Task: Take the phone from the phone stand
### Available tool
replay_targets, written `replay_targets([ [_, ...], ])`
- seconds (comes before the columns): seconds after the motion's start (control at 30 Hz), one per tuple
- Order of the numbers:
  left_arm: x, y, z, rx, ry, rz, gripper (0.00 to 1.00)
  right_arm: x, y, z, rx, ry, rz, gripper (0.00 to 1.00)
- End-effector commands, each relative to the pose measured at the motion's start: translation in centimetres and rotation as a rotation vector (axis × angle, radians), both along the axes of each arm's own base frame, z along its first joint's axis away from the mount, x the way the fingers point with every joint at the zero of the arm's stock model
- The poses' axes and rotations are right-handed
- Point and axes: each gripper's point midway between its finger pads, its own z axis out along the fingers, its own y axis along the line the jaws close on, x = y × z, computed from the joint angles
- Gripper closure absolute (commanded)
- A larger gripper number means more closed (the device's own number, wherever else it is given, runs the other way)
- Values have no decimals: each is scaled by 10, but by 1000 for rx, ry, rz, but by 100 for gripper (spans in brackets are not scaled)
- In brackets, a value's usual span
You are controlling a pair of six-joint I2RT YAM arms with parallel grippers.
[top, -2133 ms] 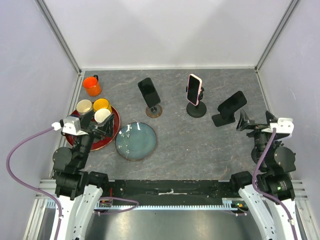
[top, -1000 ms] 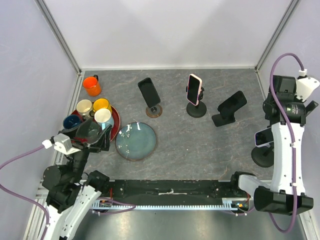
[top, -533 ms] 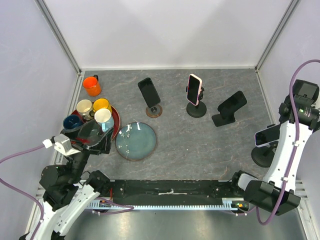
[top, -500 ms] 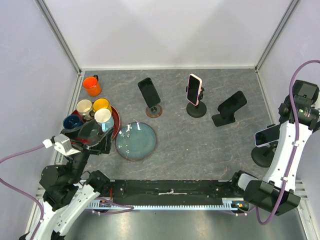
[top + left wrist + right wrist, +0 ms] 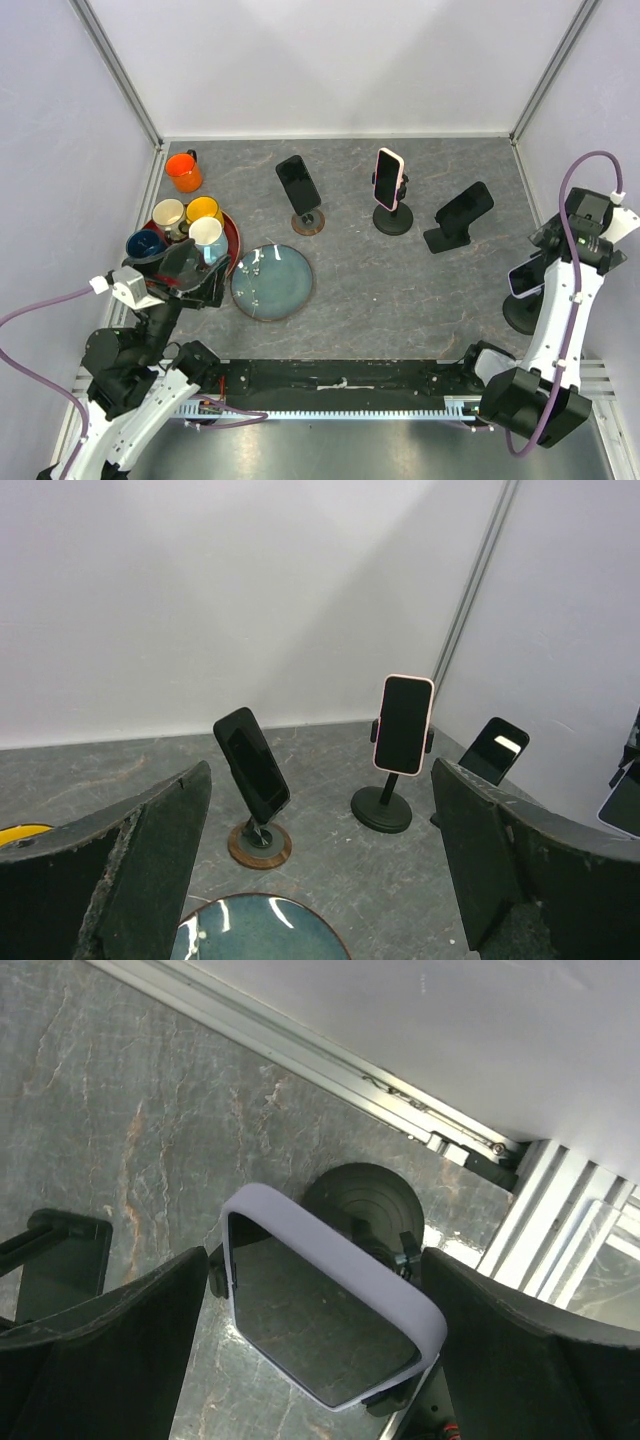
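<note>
A phone in a lavender case sits tilted on a black round-based stand at the table's right edge. My right gripper hangs just above it, open. In the right wrist view the phone lies between my spread fingers, not touched, with the stand's base behind it. My right gripper holds nothing. My left gripper is open and empty near the front left, facing the table's middle.
Three other phones stand at the back: a black one on a wooden base, a pink one and a black one. A blue plate, a red tray of mugs and an orange mug are at the left.
My right arm rose from its rest pose, swung out to the right edge and has now come down over the lavender phone. My left arm shifted slightly toward the front.
</note>
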Motion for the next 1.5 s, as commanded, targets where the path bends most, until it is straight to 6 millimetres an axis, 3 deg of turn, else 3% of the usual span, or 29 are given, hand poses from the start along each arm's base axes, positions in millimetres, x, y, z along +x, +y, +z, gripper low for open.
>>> replay_targets([
  [0.0, 5, -6, -2, 45, -5, -6, 3, 10, 9, -2, 29, -81, 45, 7],
  [0.23, 8, -11, -5, 58, 8, -16, 3, 13, 17, 5, 44, -153, 61, 23],
  [0.63, 12, -16, -7, 74, 21, -23, 4, 10, 15, 40, -50, -191, 70, 80],
  [0.77, 14, -17, -9, 79, 29, -20, 4, 11, 24, 56, -110, -198, 133, 97],
  [0.93, 17, -17, -10, 85, 35, -13, 4, 20, 48, 71, -128, -258, 278, 100],
  [1.17, 21, -16, -14, 93, 47, 2, 4, 52, 129, 89, -10, -475, 699, 100],
  [1.47, 29, -17, -20, 114, 76, 20, 4, 72, 193, 103, 162, -747, 914, 100],
])
